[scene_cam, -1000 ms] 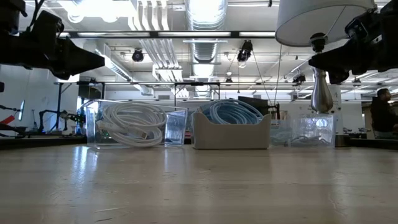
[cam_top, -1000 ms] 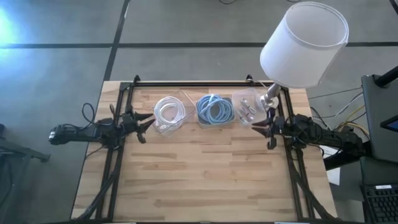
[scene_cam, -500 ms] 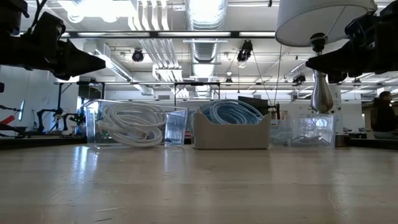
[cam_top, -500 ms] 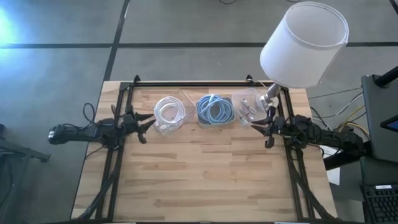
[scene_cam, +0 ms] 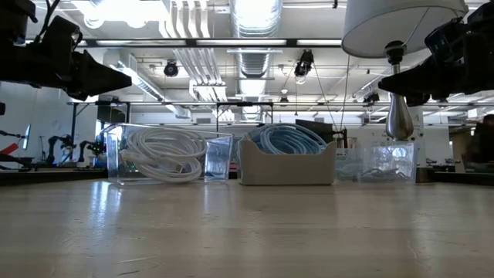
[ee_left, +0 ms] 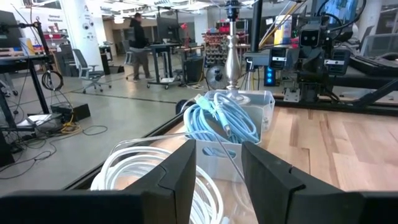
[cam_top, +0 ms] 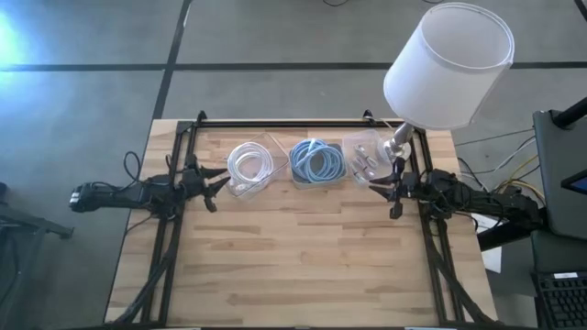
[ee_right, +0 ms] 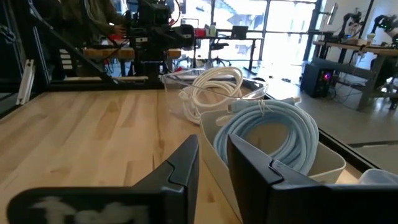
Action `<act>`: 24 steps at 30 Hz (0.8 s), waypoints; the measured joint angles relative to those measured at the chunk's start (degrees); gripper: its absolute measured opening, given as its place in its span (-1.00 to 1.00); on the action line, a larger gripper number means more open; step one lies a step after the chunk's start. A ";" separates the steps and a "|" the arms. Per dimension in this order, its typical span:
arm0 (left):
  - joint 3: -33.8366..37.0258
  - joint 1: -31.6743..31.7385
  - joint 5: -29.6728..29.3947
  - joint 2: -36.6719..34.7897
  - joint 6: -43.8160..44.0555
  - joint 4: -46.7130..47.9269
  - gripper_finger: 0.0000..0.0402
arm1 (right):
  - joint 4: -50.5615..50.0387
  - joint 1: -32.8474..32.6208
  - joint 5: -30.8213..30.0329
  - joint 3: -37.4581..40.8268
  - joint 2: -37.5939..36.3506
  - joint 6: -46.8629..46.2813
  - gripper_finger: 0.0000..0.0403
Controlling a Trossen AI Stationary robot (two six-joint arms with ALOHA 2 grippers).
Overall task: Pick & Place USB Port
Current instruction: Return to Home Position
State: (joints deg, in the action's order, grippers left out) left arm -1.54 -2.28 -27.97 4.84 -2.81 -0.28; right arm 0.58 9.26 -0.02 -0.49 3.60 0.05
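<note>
- Right clear bin held small pale pieces, probably cable ends; the views didn't resolve more.
- Blue coil lay in the middle white bin, and white coil in the left clear bin.
- The three bins sat in a row near the table's far edge.
- Right gripper hung just beside the right bin, fingers a narrow gap apart, holding nothing.
- Left gripper hung beside the left bin, also slightly parted and empty.
- Lamp stood beside the right bin.
</note>
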 joint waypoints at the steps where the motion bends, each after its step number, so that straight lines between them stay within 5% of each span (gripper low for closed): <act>1: 0.00 0.00 0.00 0.00 0.00 -0.04 -0.34 | 0.00 0.00 0.00 0.00 0.00 0.00 -0.59; 24: -0.02 0.00 0.00 0.02 0.01 -0.37 -0.34 | 0.00 0.00 -0.04 -0.02 0.00 0.00 -0.66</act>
State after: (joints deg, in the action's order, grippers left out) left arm -1.56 -2.28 -27.97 4.86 -2.80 -0.64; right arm 0.58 9.26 -0.05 -0.51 3.60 0.05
